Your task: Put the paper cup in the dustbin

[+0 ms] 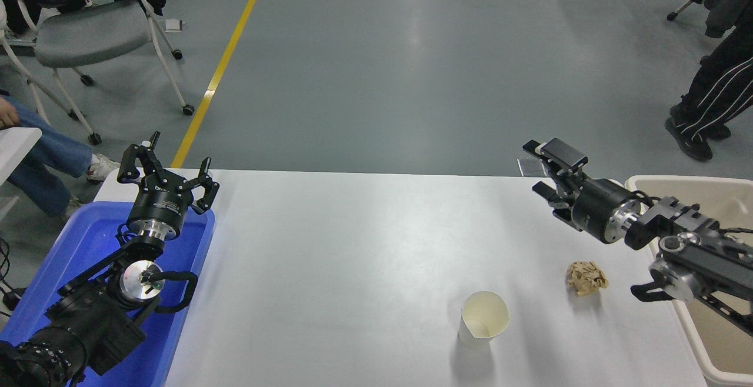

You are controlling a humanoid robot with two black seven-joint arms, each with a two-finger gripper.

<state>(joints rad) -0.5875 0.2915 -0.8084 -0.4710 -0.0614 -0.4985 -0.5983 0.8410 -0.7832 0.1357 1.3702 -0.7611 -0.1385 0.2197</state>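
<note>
In the head view, the cup [483, 318] stood upright on the white table [353, 257], near its front edge and right of centre, its cream inside showing and nothing touching it. A crumpled tan paper ball [586, 278] lay on the table to the cup's right and a little farther back, apart from it. The bin [715, 269] sat off the table's right end, its thick rim showing at the picture's right edge.

The right gripper [544, 169] reached in from the right over the table's far right part, pointing left, well apart from the cup and beyond the ball. Its fingers were spread and held nothing.

The left gripper [166, 169] was parked at the lower left above a blue tray [70, 269], its fingers spread and empty.

A person's striped trouser legs [709, 99] stood on the floor at the upper right.
</note>
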